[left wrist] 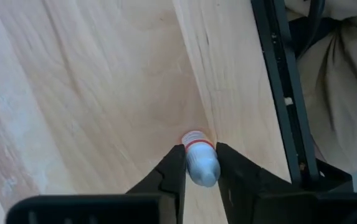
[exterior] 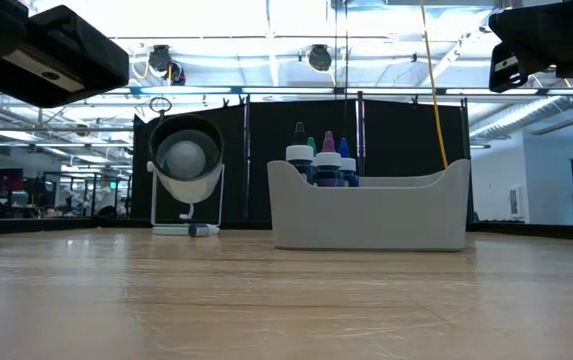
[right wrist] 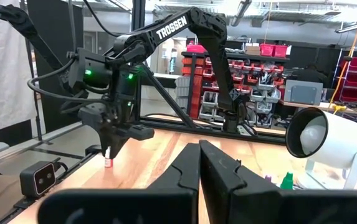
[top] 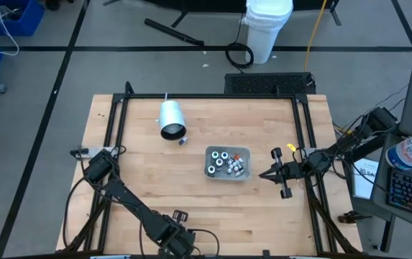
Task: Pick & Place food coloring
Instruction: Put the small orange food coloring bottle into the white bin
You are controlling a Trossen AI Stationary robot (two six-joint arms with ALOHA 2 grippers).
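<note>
One small bottle (left wrist: 200,163) sat between your left gripper (left wrist: 200,167) fingers, which had closed in on its sides near the table's (top: 141,173) front-left edge. It stood roughly upright, long axis vertical, tip up and red band toward the wood. Your right gripper (right wrist: 200,163) waited clenched and empty just right of the grey tray (top: 227,173) at mid-table. Several bottles (top: 226,162) already stood in that tray, tips up; another tiny bottle (top: 182,141) lay by the white cylinder (top: 170,118), so the job looked well along but unfinished.

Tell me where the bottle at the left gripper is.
The bottle stands between the left gripper's fingers near the table's front edge, left of centre in the high view, far from the tray.
</note>
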